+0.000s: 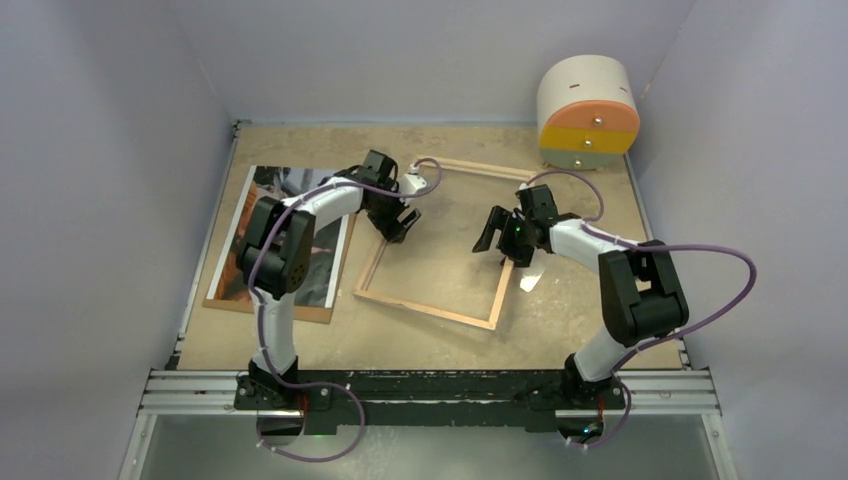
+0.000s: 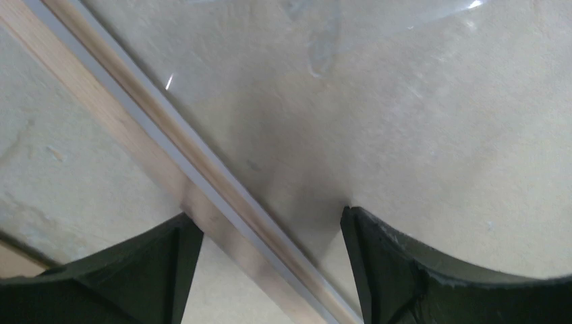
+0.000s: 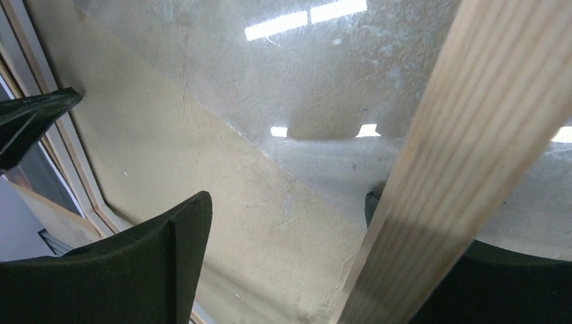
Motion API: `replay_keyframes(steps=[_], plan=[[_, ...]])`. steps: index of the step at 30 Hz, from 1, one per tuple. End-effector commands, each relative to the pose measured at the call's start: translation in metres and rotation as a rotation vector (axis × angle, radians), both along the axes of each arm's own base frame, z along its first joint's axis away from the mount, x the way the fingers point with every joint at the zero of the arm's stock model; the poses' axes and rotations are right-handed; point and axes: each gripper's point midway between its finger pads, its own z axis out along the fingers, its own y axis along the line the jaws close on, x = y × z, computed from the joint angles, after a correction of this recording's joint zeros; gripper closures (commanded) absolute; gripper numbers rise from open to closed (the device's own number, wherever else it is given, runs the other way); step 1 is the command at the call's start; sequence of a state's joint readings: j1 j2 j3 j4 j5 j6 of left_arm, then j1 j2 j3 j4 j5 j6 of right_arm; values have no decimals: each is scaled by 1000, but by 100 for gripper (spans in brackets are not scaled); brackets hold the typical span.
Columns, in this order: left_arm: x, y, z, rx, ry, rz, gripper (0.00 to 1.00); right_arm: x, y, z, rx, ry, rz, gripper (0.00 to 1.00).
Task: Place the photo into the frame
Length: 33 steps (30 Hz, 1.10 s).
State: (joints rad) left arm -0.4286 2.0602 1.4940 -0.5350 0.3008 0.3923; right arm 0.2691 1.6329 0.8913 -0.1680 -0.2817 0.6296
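The frame (image 1: 430,311) lies tilted mid-table, right side raised, wood-coloured rear face up, with its glass pane over the table. The photo (image 1: 290,190), with a dark picture and a white border, lies at the left on a brown hardboard sheet (image 1: 270,310), partly under the left arm. My left gripper (image 1: 398,222) is open and straddles the frame's left bar (image 2: 202,196); one finger (image 2: 148,270) is outside it and the other over the glass. My right gripper (image 1: 505,240) is open at the frame's right bar (image 3: 432,169), which crosses in front of one finger (image 3: 512,283). Neither gripper holds anything.
A round white, yellow and orange drawer unit (image 1: 588,110) stands at the back right corner. Grey walls close in the table on three sides. A small white scrap (image 1: 528,283) lies just right of the frame. The left gripper's finger (image 3: 34,121) shows in the right wrist view.
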Motion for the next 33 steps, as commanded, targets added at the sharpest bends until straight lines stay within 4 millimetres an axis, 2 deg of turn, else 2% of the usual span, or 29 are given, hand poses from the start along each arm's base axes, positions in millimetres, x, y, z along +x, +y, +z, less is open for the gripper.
replay_keyframes(steps=[1, 4, 6, 10, 12, 15, 18, 19, 23, 27, 29, 33], plan=[[-56, -19, 2, -104, 106, -94, 22, 12, 22, 17, 71, -61, 59, 15], [-77, -8, -6, -88, 122, -103, 22, 17, 23, 17, 71, -65, 52, 16], [-84, -1, -9, -73, 119, -99, 22, 17, 23, 16, 70, -63, 45, 16], [-94, 5, -8, -62, 125, -98, 22, 10, 26, 12, 60, -50, 59, 15], [-93, 8, -2, -51, 99, -94, 22, 6, 30, 12, 58, -45, 72, 14], [-88, 15, 9, -27, 52, -84, 20, 1, 36, 10, 42, -38, 92, 13], [-80, 20, 23, -10, -5, -62, 6, 1, 39, 10, 16, -39, 95, 12], [-75, 21, 29, -9, -28, -52, 5, 2, 39, 12, 7, -44, 91, 11], [-53, 21, 65, -55, -97, -27, 4, 4, 31, 17, -35, -55, 64, 10], [-25, 31, 93, -81, -172, 23, 3, 2, 26, 14, -58, -57, 64, 9], [-19, 33, 98, -78, -206, 23, 3, 1, 26, 12, -58, -50, 72, 9], [-22, 16, 92, -143, -160, -2, 2, 1, 31, 10, -56, -48, 98, 5]])
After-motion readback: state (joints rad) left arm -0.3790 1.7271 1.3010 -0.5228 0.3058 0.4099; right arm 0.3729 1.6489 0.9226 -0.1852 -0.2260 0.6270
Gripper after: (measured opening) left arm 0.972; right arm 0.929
